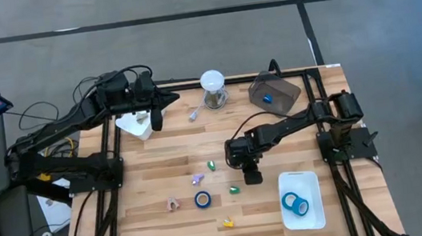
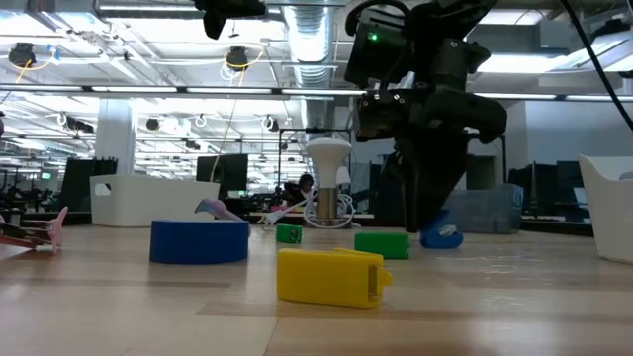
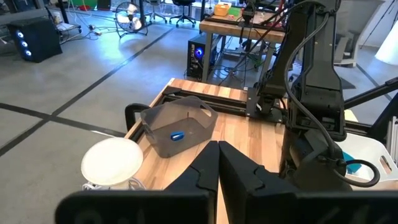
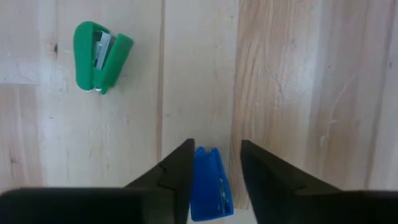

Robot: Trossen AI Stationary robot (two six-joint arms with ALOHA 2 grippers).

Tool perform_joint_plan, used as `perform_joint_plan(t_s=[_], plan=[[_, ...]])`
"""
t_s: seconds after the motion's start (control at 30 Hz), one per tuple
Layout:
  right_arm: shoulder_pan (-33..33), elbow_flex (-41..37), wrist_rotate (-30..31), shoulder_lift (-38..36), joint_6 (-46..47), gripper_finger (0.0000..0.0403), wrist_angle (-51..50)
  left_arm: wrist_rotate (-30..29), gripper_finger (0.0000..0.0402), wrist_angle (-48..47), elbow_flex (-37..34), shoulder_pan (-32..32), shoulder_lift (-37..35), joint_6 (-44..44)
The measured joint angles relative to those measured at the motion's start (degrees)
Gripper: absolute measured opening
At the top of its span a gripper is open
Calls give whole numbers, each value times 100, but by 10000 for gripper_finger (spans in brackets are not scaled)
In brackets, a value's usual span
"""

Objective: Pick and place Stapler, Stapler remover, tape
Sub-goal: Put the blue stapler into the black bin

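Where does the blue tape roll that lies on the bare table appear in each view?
High view: blue tape roll in the table's lower middle, left of the white tray.
Low view: tape roll left of centre, behind the yellow piece.
Left wrist view: not in it.
Right wrist view: not in it.
Shared landmark: the white-topped stand, beyond the roll.

Blue tape rolls: three, one on desk (image 1: 202, 199), two in white tray (image 1: 292, 202); white trays: two; grey bin: one (image 1: 274, 92); green staplers: two (image 1: 234, 188)
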Motion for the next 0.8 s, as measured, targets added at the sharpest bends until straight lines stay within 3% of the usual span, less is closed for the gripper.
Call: perform_joint_plan(t_s=[0.17,0.33,0.43,0.8], plan=[[30,152,-21,0,-25,171,-195,-1,3,0,0,0,0,0],[122,304,-224,-11,-63,189,-700,0,3,-1,0,-1,0,0],[237,294,-166,-11,-291,186,-1014,1,3,-2,0,-2,0,0],[278,-37,225,-9,-201,136,-447,1,3,-2,0,0,0,0]])
